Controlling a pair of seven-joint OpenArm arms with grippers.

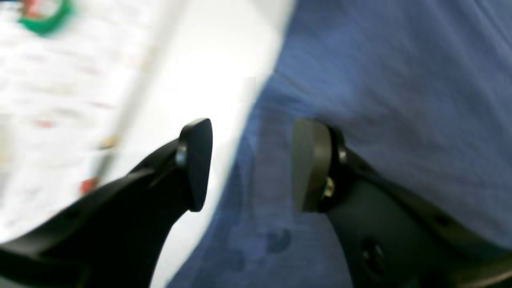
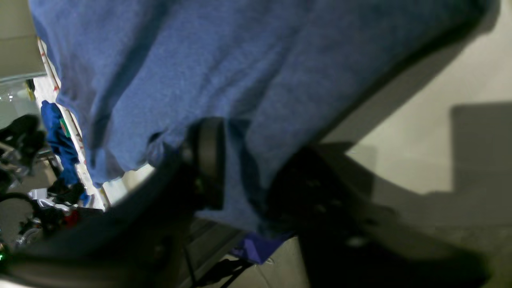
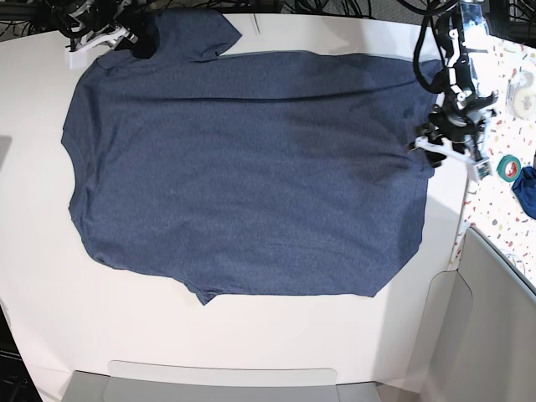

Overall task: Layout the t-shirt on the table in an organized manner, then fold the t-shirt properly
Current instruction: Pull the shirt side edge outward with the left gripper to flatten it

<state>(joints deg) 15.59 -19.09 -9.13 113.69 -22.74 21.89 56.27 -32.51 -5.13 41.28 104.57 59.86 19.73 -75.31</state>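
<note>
The dark navy-blue t-shirt (image 3: 251,167) lies spread across the white table (image 3: 251,343), plain side up. My right gripper (image 3: 138,40) is at the shirt's far left corner by the sleeve. In the right wrist view a fold of the t-shirt (image 2: 240,60) runs between its fingers (image 2: 208,160), which are closing on it. My left gripper (image 3: 429,146) hovers over the shirt's right edge. In the left wrist view the left gripper (image 1: 252,164) stands open, with the t-shirt (image 1: 380,80) edge and the table (image 1: 208,60) below the gap.
A narrow speckled surface (image 3: 502,222) runs along the table's right side, carrying a green tape roll (image 3: 507,167) and a bright-blue cloth (image 3: 526,188). Grey panels stand at the front (image 3: 222,381) and front right (image 3: 490,335). Cables crowd the far edge.
</note>
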